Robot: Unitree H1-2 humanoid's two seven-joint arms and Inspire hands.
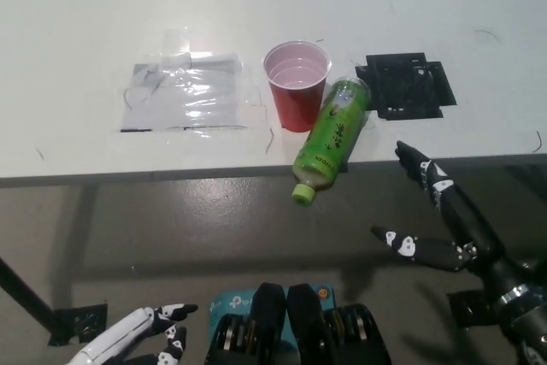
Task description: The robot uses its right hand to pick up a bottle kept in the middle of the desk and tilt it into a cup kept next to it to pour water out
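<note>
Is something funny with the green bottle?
Yes. The green bottle lies on its side beside the red cup, its capped end poking out past the desk edge. Neither hand holds it.

Bottle (pixel 332 138): green, capped, lying on its side at the desk's near edge, cap overhanging, up and left of the open right hand (pixel 440 220).
Cup (pixel 297 85): red, upright, touching the bottle's base.
</note>
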